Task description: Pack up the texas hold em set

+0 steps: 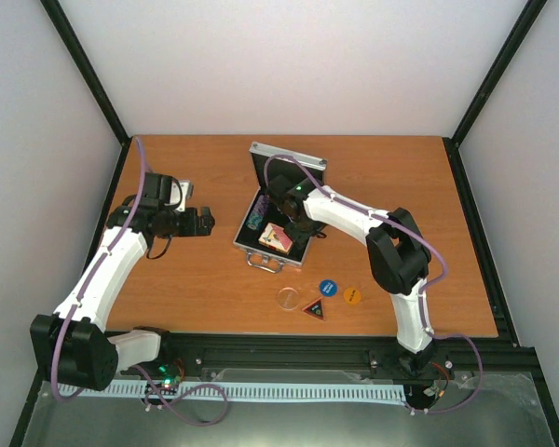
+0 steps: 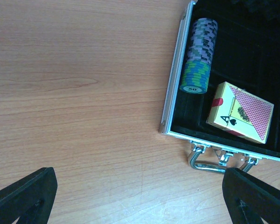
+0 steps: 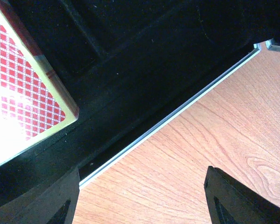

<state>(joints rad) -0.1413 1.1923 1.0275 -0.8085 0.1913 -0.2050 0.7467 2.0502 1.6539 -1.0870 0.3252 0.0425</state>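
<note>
The silver case (image 1: pixel 261 250) lies open in the middle of the table, lid (image 1: pixel 289 160) up at the back. In its black lining rest a row of poker chips (image 2: pixel 199 56) and the red-backed card deck (image 2: pixel 241 112). My right gripper (image 1: pixel 298 229) hovers over the case's right rim (image 3: pixel 177 114), open, with nothing between its fingers (image 3: pixel 242 200); the deck (image 3: pixel 18 93) lies to its left. My left gripper (image 1: pixel 205 222) stands wide open over bare table left of the case (image 2: pixel 172 88). In front of the case lie a triangular button (image 1: pixel 315 308) and three round ones: clear (image 1: pixel 287 297), blue (image 1: pixel 328 287), orange (image 1: pixel 352 295).
The case's metal handle (image 2: pixel 219 163) sticks out toward the near edge. Black frame posts and white walls close in the table on the left, right and back. A black rail (image 1: pixel 354 354) runs along the near edge by the arm bases.
</note>
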